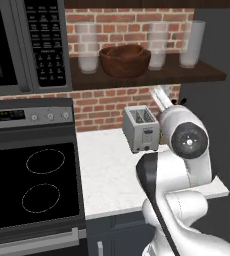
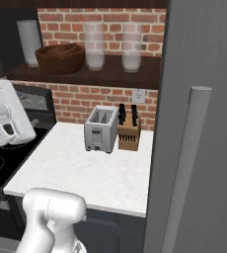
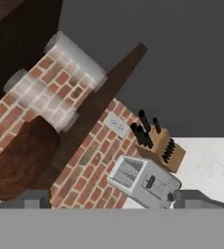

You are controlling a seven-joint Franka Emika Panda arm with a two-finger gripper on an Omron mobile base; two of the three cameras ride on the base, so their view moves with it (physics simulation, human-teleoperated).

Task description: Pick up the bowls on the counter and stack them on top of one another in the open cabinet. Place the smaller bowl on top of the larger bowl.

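Both reddish-brown bowls stand on the open cabinet (image 1: 187, 74) shelf, in front of its brick back wall. The smaller bowl (image 1: 123, 51) sits nested inside the larger bowl (image 1: 124, 67). From the right, the larger bowl (image 2: 60, 64) holds the smaller bowl (image 2: 61, 49) near the shelf's left end. My gripper (image 3: 114, 199) is open with nothing between its fingertips (image 3: 36, 197). It hangs back from the shelf, with a bowl (image 3: 16, 160) at the hand view's left. No bowl is on the white counter (image 1: 112, 175).
Frosted glasses (image 1: 88, 47) (image 1: 193, 44) stand on the shelf on both sides of the bowls. A toaster (image 2: 100, 128) and a knife block (image 2: 128, 132) sit at the counter's back. A microwave (image 1: 22, 45) and a black stovetop (image 1: 32, 185) lie left; a tall grey fridge (image 2: 204, 123) stands right.
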